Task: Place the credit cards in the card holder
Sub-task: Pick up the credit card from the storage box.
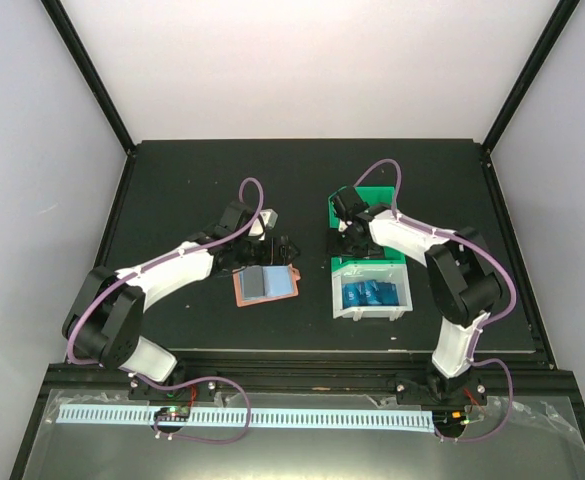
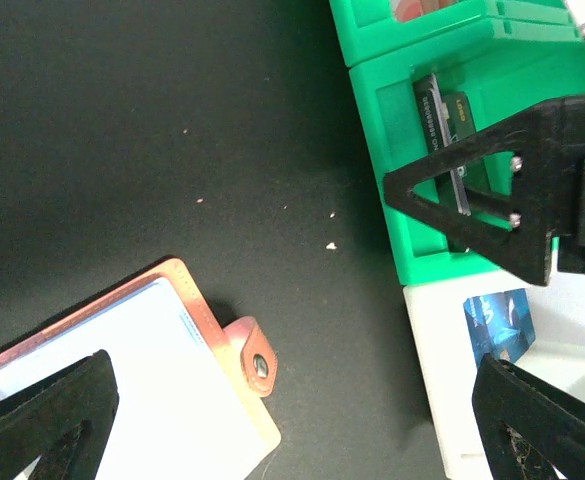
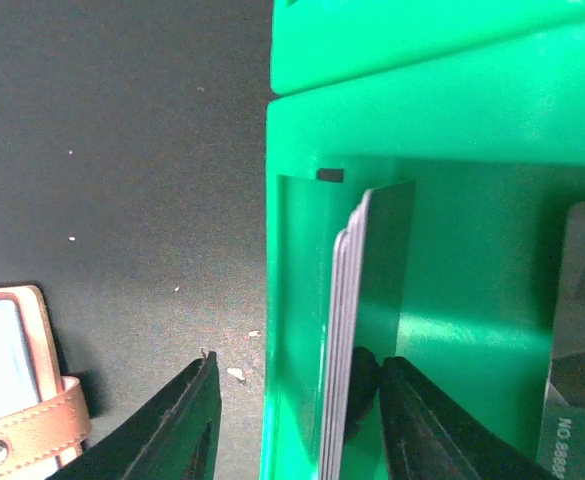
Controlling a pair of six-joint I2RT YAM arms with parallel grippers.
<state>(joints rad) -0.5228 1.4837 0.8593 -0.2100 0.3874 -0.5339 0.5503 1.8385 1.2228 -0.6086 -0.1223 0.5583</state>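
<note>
The card holder lies open on the black table, salmon-pink with pale pockets; its snap tab points toward the bins. Blue credit cards lie in a white bin. A stack of dark credit cards stands on edge against the left wall of a green bin. My right gripper is partly open, closing, and straddles that wall and the stack, one finger outside the bin and one inside. Another dark card lies flat in the bin. My left gripper hangs wide open over the holder's right edge, holding nothing.
The green bin and the white bin stand touching, right of the holder. A narrow strip of black table separates the holder from the bins. Black frame posts stand at the table's back corners. White crumbs dot the table.
</note>
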